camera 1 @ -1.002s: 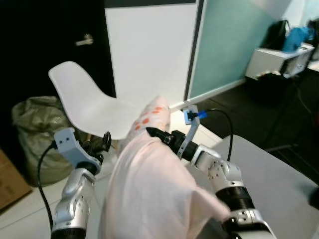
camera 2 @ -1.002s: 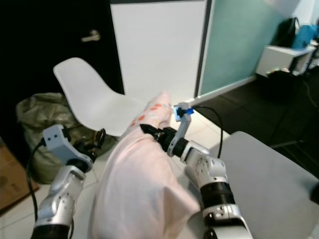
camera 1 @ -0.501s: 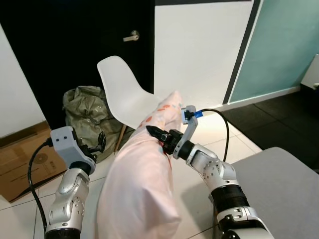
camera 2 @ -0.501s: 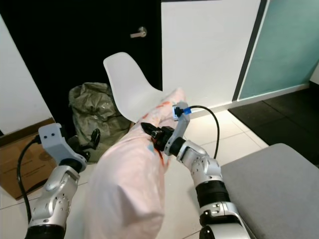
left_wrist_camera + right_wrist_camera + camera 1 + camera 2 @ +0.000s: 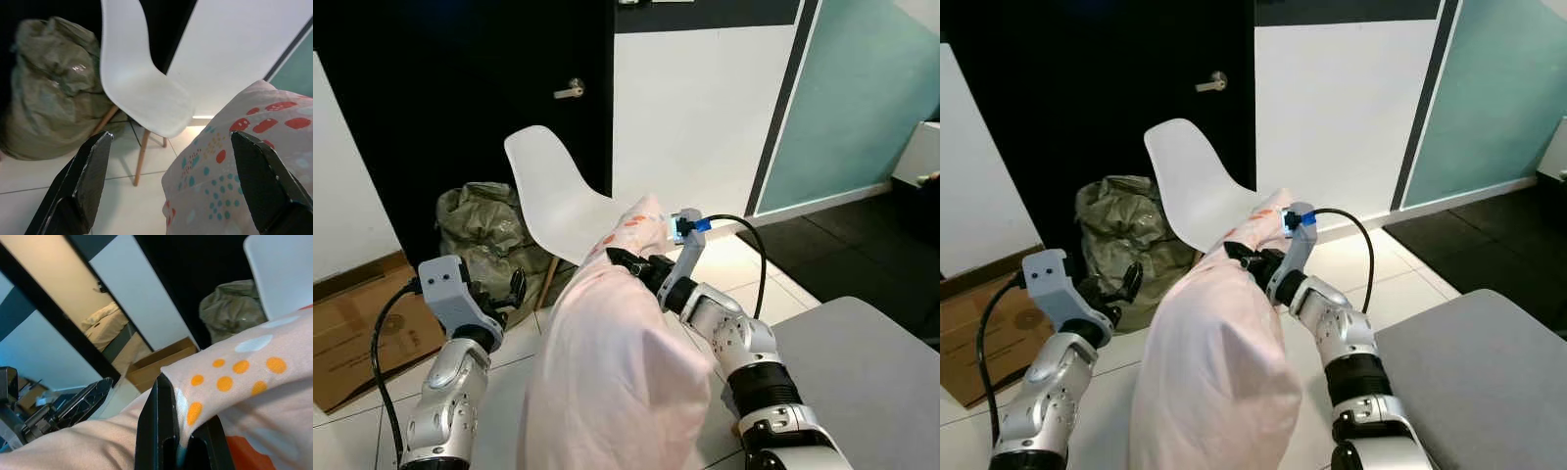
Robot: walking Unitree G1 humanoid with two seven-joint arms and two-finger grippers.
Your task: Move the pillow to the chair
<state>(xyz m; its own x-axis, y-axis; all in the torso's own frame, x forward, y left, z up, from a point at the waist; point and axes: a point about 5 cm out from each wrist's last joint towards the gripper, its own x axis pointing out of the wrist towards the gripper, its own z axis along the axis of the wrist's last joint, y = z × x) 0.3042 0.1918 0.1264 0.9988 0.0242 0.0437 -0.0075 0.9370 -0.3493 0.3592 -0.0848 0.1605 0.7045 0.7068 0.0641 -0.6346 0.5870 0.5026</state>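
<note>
the pillow [image 5: 607,372], pale pink with orange and teal dots at its far end, is held up in the air in front of the robot, its far tip just short of the seat of the white chair [image 5: 553,196]. a fold of its fabric near that tip is pinched between the closed fingers of the right gripper [image 5: 625,260]. the left gripper [image 5: 514,287] is seen beside the pillow with its fingers spread apart, nothing between them. behind the chair an olive-green bag [image 5: 480,230] lies against a dark door [image 5: 460,88], and a cardboard box [image 5: 352,338] sits on the tiled floor [image 5: 734,259]. a grey surface [image 5: 862,372] is seen at the robot's right.
</note>
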